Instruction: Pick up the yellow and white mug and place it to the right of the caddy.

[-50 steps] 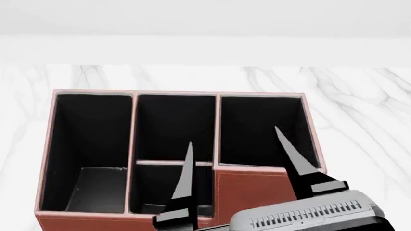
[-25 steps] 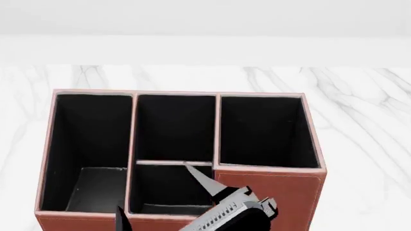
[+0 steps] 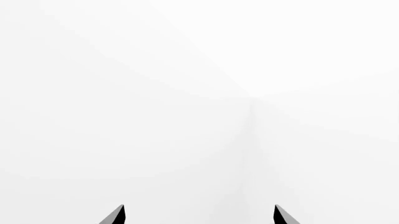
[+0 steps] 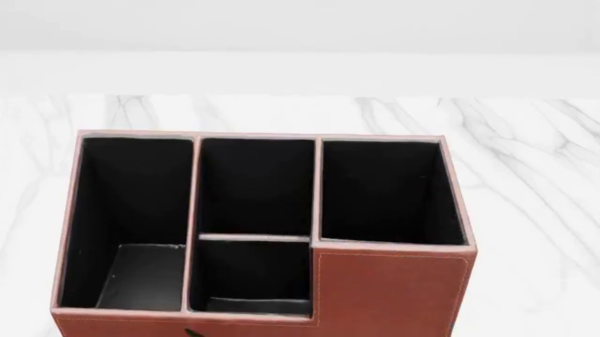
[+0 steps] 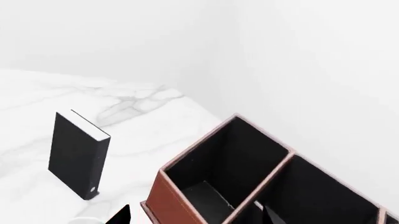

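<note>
Surface (image 4: 525,175): white marble, grey veining, smooth and evenly lit — no hard shadows. Far edge meets plain white wall (image 4: 300,28); pale band runs along junction in head view. Right wrist view: two white walls meet in vertical corner (image 5: 227,60) beyond surface. Left wrist view: featureless white, one faint vertical seam (image 3: 249,140). Light diffuse — source not visible.

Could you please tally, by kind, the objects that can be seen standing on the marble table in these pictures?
Organiser box: 1
Black book: 1
Mug: 0 clearly in view; a pale sliver at the edge of the right wrist view is too cut off to name.
Total: 2
</note>
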Robot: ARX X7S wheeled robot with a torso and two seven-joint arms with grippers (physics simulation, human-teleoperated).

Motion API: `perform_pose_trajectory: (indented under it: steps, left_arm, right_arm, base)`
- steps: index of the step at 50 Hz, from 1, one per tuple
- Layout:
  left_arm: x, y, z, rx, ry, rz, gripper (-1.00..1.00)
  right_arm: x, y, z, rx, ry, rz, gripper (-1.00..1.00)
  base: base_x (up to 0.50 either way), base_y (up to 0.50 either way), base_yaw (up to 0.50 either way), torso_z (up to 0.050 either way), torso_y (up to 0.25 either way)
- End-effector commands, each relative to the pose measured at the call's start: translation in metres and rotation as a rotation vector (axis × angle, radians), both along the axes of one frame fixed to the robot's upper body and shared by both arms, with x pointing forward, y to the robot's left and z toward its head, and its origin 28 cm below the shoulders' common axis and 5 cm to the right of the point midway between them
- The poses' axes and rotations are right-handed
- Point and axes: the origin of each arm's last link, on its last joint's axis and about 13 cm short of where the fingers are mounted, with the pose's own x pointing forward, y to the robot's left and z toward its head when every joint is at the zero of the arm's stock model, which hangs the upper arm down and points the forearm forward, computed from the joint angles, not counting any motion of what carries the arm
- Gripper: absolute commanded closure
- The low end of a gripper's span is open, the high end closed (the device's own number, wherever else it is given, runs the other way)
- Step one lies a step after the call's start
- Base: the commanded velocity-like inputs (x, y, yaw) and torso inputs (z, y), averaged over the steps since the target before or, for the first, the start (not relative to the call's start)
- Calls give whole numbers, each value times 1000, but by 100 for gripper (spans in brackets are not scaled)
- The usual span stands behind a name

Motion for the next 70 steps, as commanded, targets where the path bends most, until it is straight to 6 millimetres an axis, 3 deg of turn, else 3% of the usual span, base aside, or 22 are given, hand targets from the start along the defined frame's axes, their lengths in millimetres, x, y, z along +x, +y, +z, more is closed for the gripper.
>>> perform_pose_trajectory:
  steps: [1, 39, 52, 59, 70]
  left_arm:
    - [0, 0, 0, 0, 1, -1, -100]
    - [0, 0, 0, 0, 4, -6, -100]
    - [0, -1, 0, -3, 3, -6, -100]
    - [0, -1, 0, -1, 6, -8, -100]
    - [-2, 0, -2, -4, 1, -4, -100]
  right_arm:
    - [-10, 3, -10, -27, 43, 73, -100]
    - [-50, 15, -37, 37, 103, 129, -100]
    - [-62, 18, -59, 25, 187, 149, -100]
    - [-60, 20, -84, 21, 276, 127, -100]
    - [-59, 19, -96, 21, 315, 107, -100]
  base:
    - [0, 0, 0, 0, 0]
    - [0, 0, 0, 0, 0]
    - [0, 0, 0, 0, 0]
    - [0, 0, 0, 0, 0]
    - [0, 0, 0, 0, 0]
